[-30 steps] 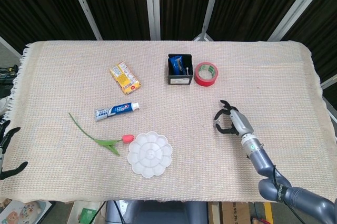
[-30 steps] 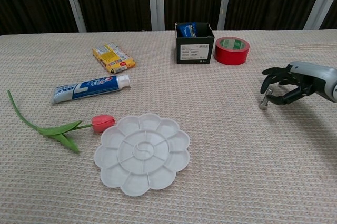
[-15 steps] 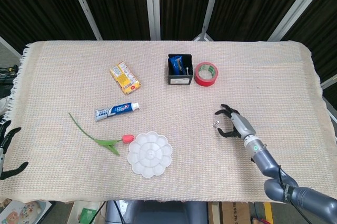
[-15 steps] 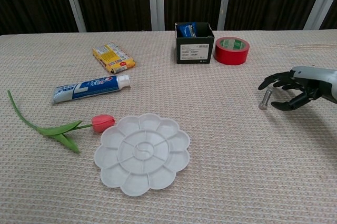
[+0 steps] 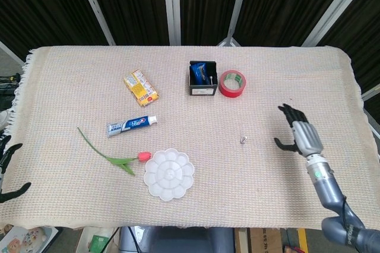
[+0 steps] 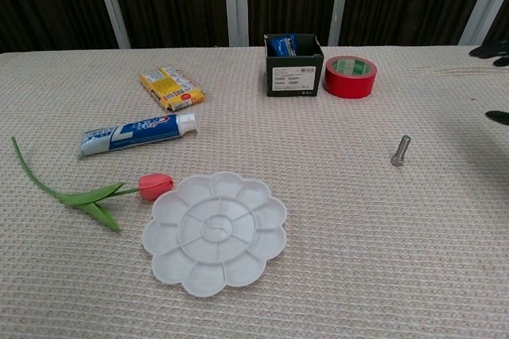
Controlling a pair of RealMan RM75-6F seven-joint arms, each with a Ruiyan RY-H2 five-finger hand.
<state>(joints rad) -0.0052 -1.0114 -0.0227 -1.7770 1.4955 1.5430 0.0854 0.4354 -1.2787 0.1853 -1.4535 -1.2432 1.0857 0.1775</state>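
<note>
A small metal bolt point(image 5: 243, 140) point(image 6: 400, 150) lies alone on the woven cloth point(image 5: 196, 104), right of the middle. My right hand point(image 5: 298, 132) hovers to its right, well apart from it, fingers spread and holding nothing; in the chest view only its fingertips point(image 6: 495, 51) show at the right edge. My left hand point(image 5: 7, 170) sits at the far left edge, off the table's corner, fingers apart and empty.
A black box point(image 5: 202, 78) point(image 6: 293, 64) with blue packets stands at the back, a red tape roll point(image 5: 232, 83) point(image 6: 350, 76) beside it. A yellow packet point(image 5: 141, 87), a toothpaste tube point(image 5: 131, 125), a tulip point(image 5: 113, 157) and a white flower-shaped palette point(image 5: 169, 174) lie on the left half.
My right hand let go of the bolt, opened and drew away to the right. The bolt stays on the cloth. The left hand has not moved.
</note>
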